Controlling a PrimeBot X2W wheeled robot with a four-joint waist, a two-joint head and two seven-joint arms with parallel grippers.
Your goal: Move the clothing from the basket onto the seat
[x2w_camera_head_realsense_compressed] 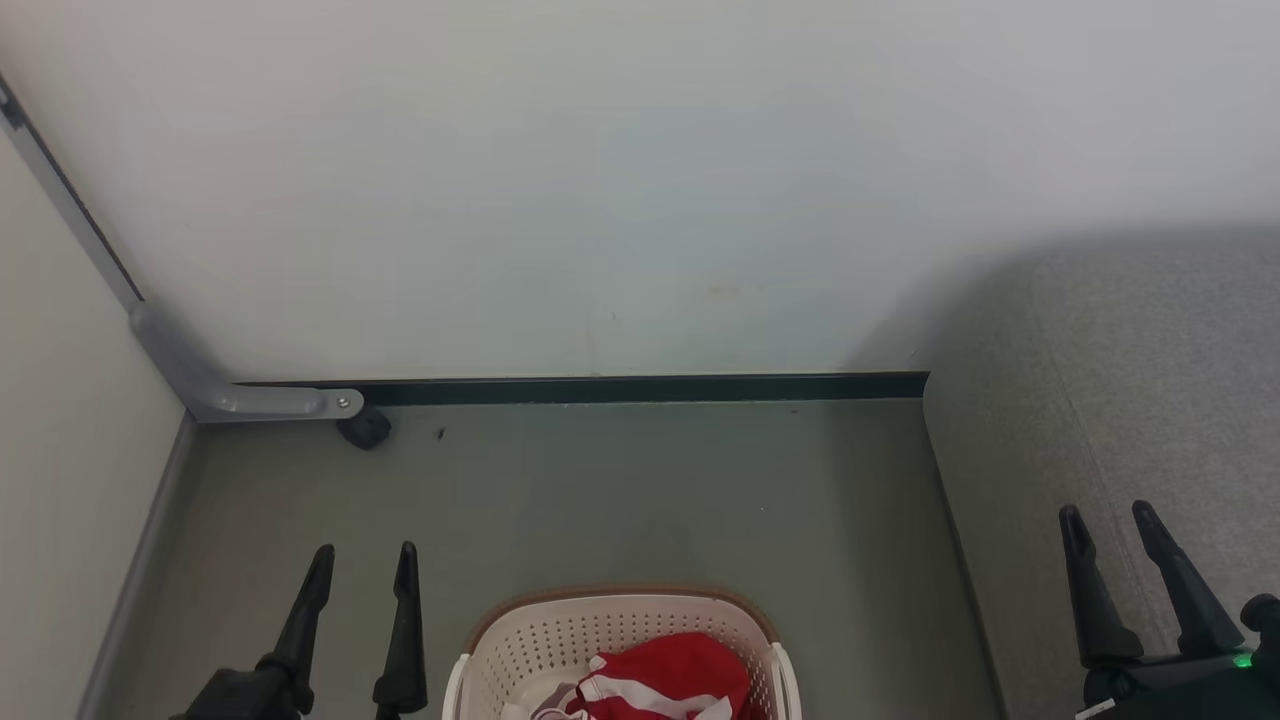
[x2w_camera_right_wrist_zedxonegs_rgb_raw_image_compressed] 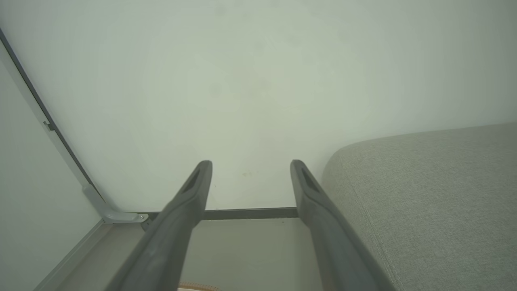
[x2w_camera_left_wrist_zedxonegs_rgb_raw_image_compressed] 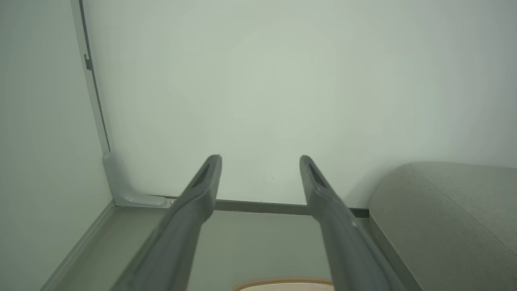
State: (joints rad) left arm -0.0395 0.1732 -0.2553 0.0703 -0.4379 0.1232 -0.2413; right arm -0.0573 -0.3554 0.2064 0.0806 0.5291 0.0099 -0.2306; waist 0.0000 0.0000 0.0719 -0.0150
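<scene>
A cream basket (x2w_camera_head_realsense_compressed: 560, 640) with a brown rim stands on the floor at the bottom centre of the head view. Red clothing (x2w_camera_head_realsense_compressed: 670, 675) with white stripes lies bunched inside it. The grey seat (x2w_camera_head_realsense_compressed: 1120, 400) fills the right side. My left gripper (x2w_camera_head_realsense_compressed: 365, 565) hangs open to the left of the basket, with nothing between its fingers. Over the seat's front part, my right gripper (x2w_camera_head_realsense_compressed: 1105, 520) is open and empty too. The left wrist view shows the open left gripper (x2w_camera_left_wrist_zedxonegs_rgb_raw_image_compressed: 260, 161), the basket rim (x2w_camera_left_wrist_zedxonegs_rgb_raw_image_compressed: 282, 281) below and the seat (x2w_camera_left_wrist_zedxonegs_rgb_raw_image_compressed: 452, 218) at right. In the right wrist view, my right gripper (x2w_camera_right_wrist_zedxonegs_rgb_raw_image_compressed: 250, 165) stands open beside the seat (x2w_camera_right_wrist_zedxonegs_rgb_raw_image_compressed: 428, 202).
A pale wall (x2w_camera_head_realsense_compressed: 600, 180) with a dark baseboard (x2w_camera_head_realsense_compressed: 640, 388) closes the far side. A side panel (x2w_camera_head_realsense_compressed: 60, 420) stands at left, with a grey metal bracket (x2w_camera_head_realsense_compressed: 230, 395) and a small black caster (x2w_camera_head_realsense_compressed: 365, 428) in the corner. Grey floor (x2w_camera_head_realsense_compressed: 620, 500) lies between basket and wall.
</scene>
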